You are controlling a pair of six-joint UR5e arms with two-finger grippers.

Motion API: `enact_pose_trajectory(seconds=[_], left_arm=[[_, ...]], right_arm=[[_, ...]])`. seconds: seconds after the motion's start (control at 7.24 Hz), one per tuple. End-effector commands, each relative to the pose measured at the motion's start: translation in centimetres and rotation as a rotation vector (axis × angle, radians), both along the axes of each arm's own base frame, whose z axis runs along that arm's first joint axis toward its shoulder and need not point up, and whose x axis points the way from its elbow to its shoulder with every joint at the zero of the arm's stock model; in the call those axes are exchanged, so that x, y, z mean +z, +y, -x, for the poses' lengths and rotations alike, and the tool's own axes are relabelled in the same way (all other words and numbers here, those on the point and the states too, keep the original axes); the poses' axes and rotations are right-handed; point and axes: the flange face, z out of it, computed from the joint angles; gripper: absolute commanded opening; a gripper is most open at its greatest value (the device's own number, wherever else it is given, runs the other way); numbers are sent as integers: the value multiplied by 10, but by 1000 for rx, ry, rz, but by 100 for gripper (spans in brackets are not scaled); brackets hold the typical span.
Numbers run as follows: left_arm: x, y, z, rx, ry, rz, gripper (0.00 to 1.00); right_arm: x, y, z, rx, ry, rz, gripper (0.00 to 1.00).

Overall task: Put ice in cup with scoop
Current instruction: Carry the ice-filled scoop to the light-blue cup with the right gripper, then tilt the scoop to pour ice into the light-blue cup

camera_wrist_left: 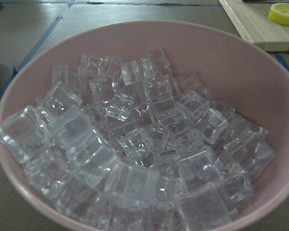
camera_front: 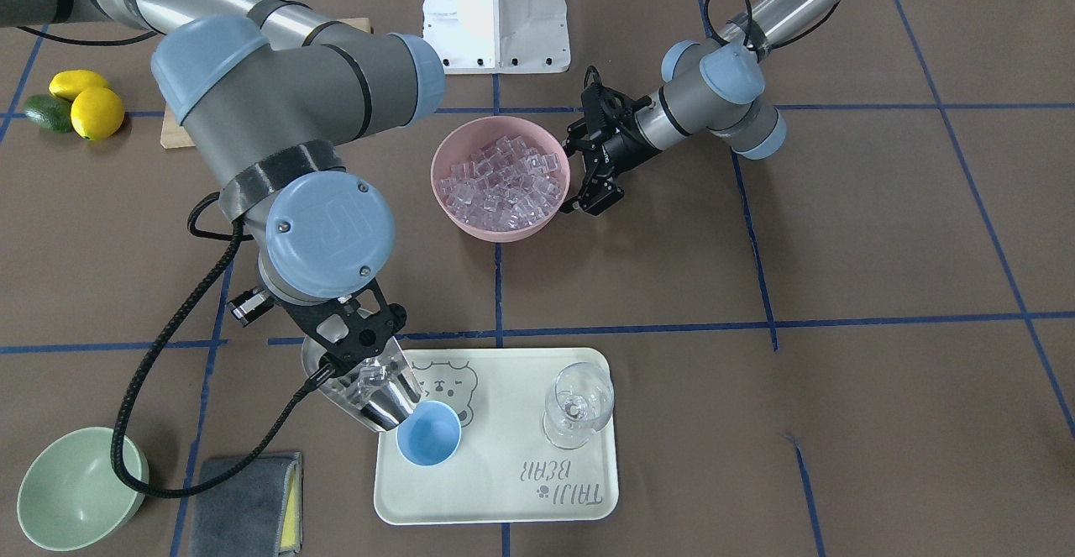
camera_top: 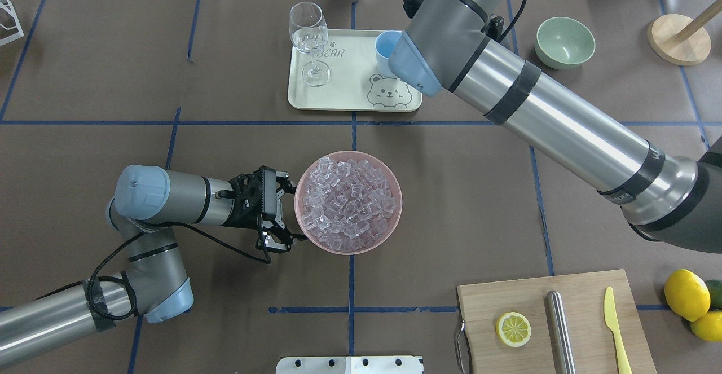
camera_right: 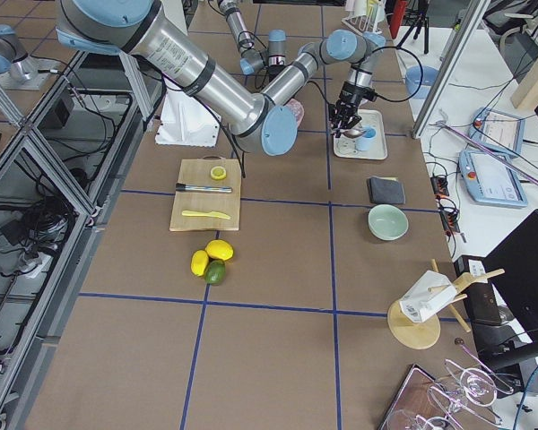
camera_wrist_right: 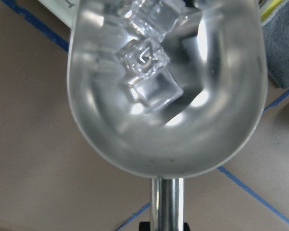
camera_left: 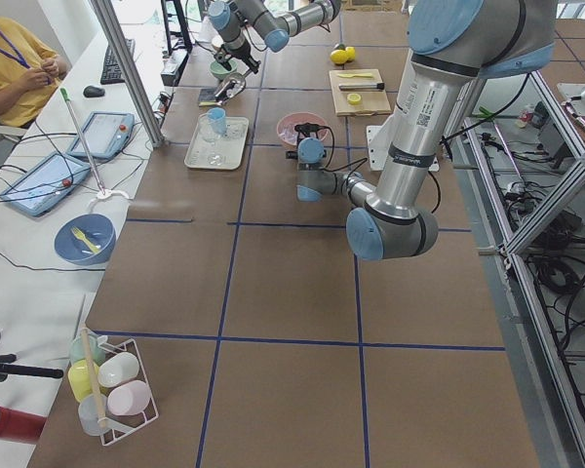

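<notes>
My right gripper [camera_front: 357,349] is shut on the thin handle of the shiny steel scoop [camera_front: 380,399]. The scoop holds a few clear ice cubes [camera_front: 370,376], seen close in the right wrist view [camera_wrist_right: 147,72]. It tilts down, with its front lip at the rim of the light-blue cup [camera_front: 428,433]. The cup stands on the cream tray [camera_front: 504,490] and looks empty. In the overhead view my right arm half hides the cup [camera_top: 385,47]. My left gripper [camera_top: 290,213] is open beside a pink bowl [camera_front: 449,204] full of ice [camera_wrist_left: 135,149].
A clear stemmed glass [camera_front: 578,401] stands on the tray to the cup's side. A pale-green bowl [camera_front: 76,490] and a grey cloth [camera_front: 243,507] lie beside the tray. A cutting board [camera_top: 569,300] with a lemon half, steel cylinder and yellow knife sits near lemons [camera_top: 685,295].
</notes>
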Motion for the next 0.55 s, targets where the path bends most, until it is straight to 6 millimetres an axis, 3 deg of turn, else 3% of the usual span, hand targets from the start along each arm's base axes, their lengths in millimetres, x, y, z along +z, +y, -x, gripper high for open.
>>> enact_pose_trajectory(seconds=[0.0,0.41], left_arm=[[0,1,0,1,1,0,100],[0,1,-1,3,1,0,100]], right_arm=[[-15,-9,1,-38,18,18,0],[-14,-11,-1,-37,25,18,0]])
